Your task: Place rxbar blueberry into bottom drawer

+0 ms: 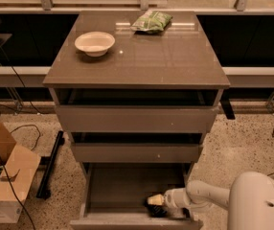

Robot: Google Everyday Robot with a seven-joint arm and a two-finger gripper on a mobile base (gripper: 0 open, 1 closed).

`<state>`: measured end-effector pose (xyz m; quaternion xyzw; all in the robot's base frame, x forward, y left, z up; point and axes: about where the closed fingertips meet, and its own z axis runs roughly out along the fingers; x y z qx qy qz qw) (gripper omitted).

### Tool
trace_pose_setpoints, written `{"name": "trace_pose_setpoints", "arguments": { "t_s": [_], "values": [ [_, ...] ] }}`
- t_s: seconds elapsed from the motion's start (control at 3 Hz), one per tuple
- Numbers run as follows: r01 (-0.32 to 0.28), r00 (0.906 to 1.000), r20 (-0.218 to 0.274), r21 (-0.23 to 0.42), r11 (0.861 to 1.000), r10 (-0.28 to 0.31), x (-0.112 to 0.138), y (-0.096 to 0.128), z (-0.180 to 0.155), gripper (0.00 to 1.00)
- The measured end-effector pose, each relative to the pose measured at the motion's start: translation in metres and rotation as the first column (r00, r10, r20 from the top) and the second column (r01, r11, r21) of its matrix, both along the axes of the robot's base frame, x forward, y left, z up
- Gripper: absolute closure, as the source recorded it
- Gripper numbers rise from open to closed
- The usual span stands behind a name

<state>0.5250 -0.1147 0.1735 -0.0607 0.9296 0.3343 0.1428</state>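
1. The grey-brown cabinet (175,61) fills the middle of the camera view. Its flat top is glossy.
2. The robot's pale arm (209,195) comes in from the lower right corner and reaches left into the cabinet's lowest level.
3. The bottom drawer (122,181) is pulled well out, further than the two above it, and its shallow floor shows. The top drawer (137,120) and the middle drawer (137,153) each stand slightly out, with a dark gap above the front.
4. A cardboard box (10,176) sits on the speckled floor to the left of the cabinet, with cables running near it.
5. A white bowl (95,43) stands upright on the cabinet top, towards the back left.
6. A green crinkled bag (151,21) lies on the cabinet top at the back, right of the bowl and well apart from it.
7. The gripper (156,201) is inside the bottom drawer, low over its front right part. I cannot tell how far open it is or whether it has hold of anything.
8. The rxbar blueberry (157,211) shows only as a small dark shape just under the gripper's tip, in the front right of the bottom drawer. I cannot tell whether it lies on the drawer floor or is held.
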Motion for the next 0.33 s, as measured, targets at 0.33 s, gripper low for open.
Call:
{"name": "trace_pose_setpoints", "arguments": {
  "t_s": [0.33],
  "values": [
    [-0.002, 1.0, -0.002, 0.001, 1.0, 0.002, -0.0007, 0.0015, -0.0007, 0.0]
  ]
}}
